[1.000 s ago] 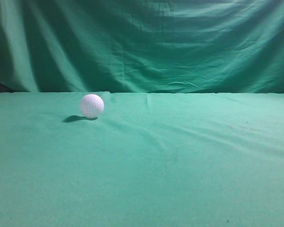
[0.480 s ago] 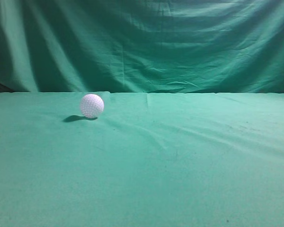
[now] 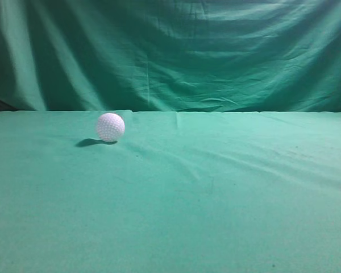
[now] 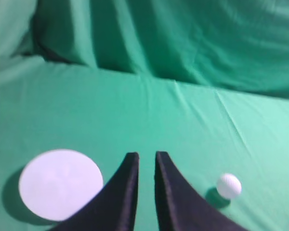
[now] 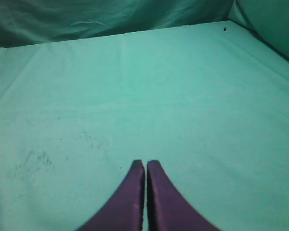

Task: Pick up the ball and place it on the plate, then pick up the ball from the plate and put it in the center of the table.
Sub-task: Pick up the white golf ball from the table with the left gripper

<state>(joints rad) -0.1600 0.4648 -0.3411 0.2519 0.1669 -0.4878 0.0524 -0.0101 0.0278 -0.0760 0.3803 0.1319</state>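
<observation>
The white dimpled ball (image 3: 110, 127) rests on the green table (image 3: 216, 199) at the back left of the exterior view. No gripper shows there. In the left wrist view the ball (image 4: 229, 185) lies to the right of my left gripper (image 4: 147, 155), apart from it. A round white plate (image 4: 60, 183) lies flat to the gripper's left. The left jaws stand a narrow gap apart with nothing between them. My right gripper (image 5: 145, 163) is shut and empty over bare cloth (image 5: 183, 96). The ball and plate are out of the right wrist view.
A darker green draped curtain (image 3: 170, 51) hangs behind the table's back edge. It also shows in the left wrist view (image 4: 183, 38) and the right wrist view (image 5: 86, 19). The cloth has shallow wrinkles and small dark specks (image 5: 36, 161).
</observation>
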